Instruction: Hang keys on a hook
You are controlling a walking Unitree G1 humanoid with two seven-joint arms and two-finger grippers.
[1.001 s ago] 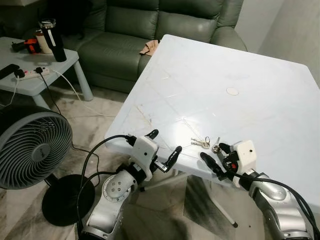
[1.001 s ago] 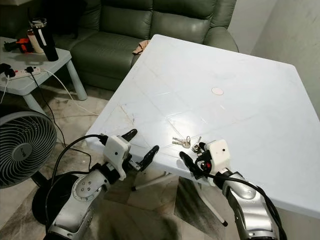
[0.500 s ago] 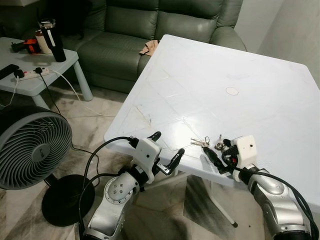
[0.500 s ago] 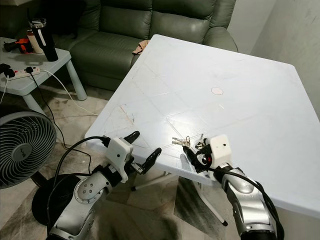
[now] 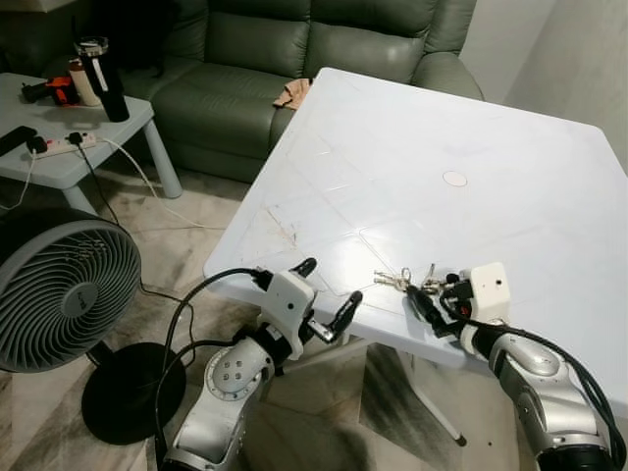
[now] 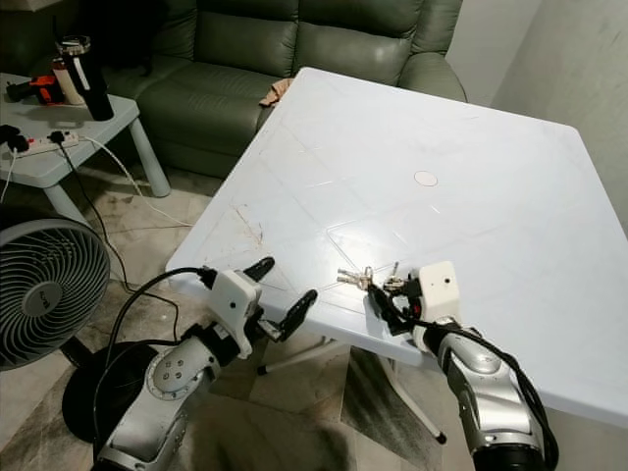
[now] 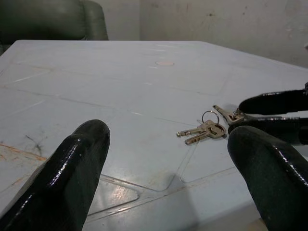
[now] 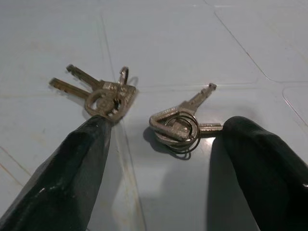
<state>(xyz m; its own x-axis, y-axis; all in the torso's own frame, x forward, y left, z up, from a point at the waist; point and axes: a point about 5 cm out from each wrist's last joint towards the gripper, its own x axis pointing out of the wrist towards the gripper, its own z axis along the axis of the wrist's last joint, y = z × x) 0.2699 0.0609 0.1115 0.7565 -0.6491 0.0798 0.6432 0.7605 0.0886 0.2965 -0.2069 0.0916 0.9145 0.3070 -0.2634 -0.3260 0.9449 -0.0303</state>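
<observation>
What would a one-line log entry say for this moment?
right gripper: open, straddling keys | left gripper: open, idle at table edge | hook: not reached

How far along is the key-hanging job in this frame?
Early stage. Done: the right gripper has reached the keys, its open fingers straddling the nearer bunch of keys lying flat on the white table. In hand: nothing is gripped yet; a second bunch lies beside it. The left gripper waits open at the table edge. Left: closing, lifting and hanging; no hook is in sight.
</observation>
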